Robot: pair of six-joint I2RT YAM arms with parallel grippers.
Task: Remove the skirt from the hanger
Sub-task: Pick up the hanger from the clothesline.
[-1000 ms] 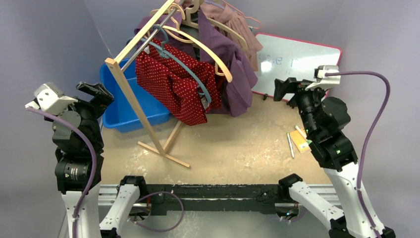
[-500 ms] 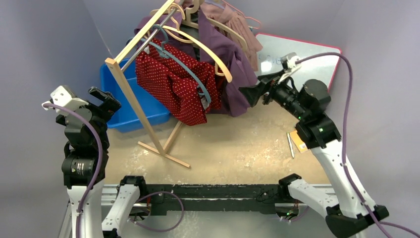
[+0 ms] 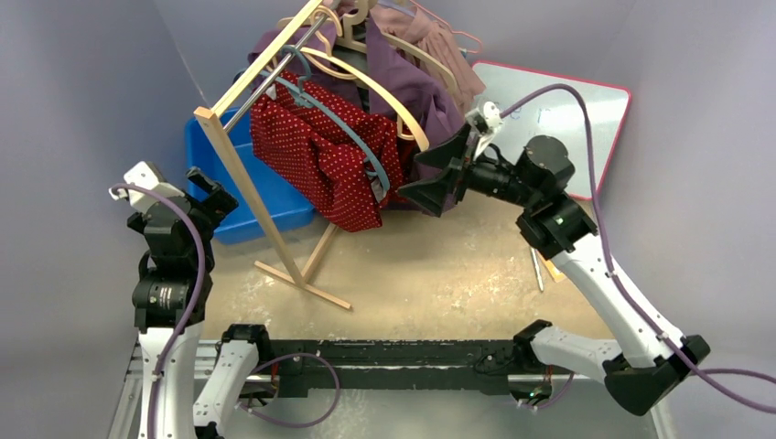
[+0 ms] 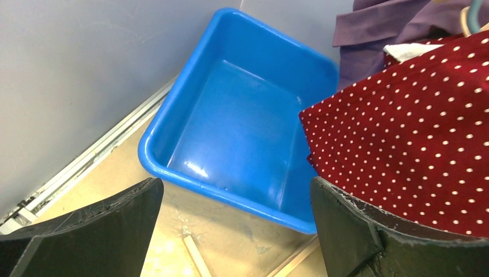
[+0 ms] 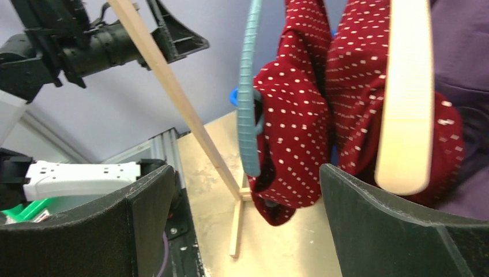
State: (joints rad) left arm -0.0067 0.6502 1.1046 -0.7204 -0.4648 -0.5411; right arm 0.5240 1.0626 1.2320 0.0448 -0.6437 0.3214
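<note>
At the table's [image 3: 439, 265] near left, the left gripper [image 3: 215, 190] hangs with its jaws spread wide and empty, facing the blue bin [image 3: 206, 146]. Farther in, the right gripper [image 3: 423, 174], equally wide open and holding nothing, points at the red white-dotted skirt [image 3: 320, 155]; contact cannot be judged. The skirt hangs draped on a blue-grey hanger [image 3: 343, 123] on the wooden rack [image 3: 242, 197], in front of a purple garment [image 3: 430, 110].
</note>
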